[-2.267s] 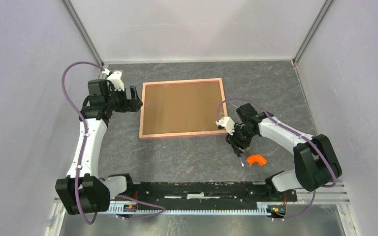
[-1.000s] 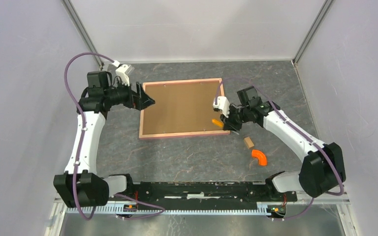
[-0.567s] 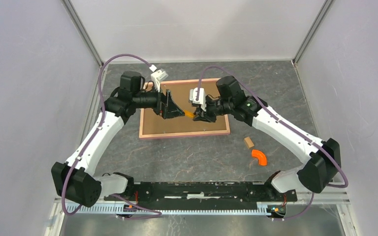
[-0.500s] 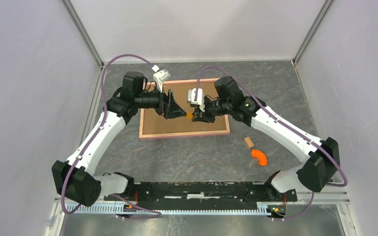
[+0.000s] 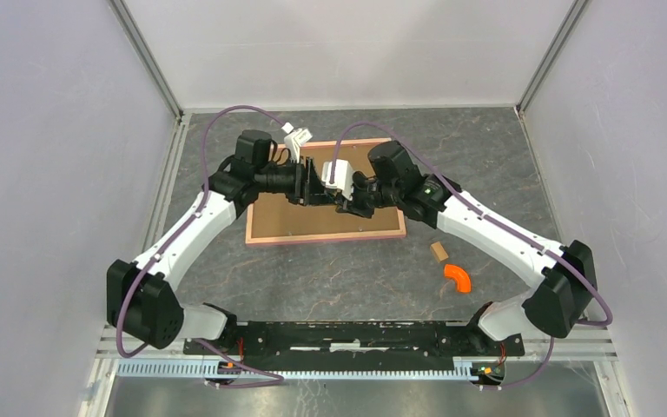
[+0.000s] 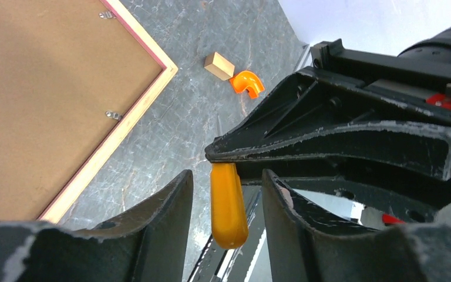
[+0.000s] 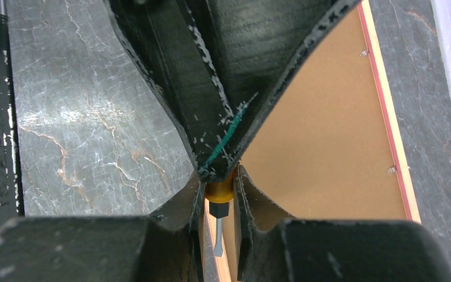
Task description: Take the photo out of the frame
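The frame (image 5: 347, 224) lies back-up at the middle of the table (image 5: 339, 278), the photo hidden under its fibreboard back (retaining clips (image 6: 113, 115) line the rim). Above it, the right gripper (image 7: 219, 189) clamps an orange-handled screwdriver (image 6: 228, 205); the left gripper (image 6: 226, 179) straddles the handle, fingers apart, not touching. Judged step: tool handover. The next move calls for the left fingers to close before the right releases

Frame (image 5: 313, 223) is lying flat on the tabletop (image 5: 356, 278), back facing up: brown fibreboard is being shown, bordered by the pink rim, with small metal clips (image 6: 113, 115) along its edges.
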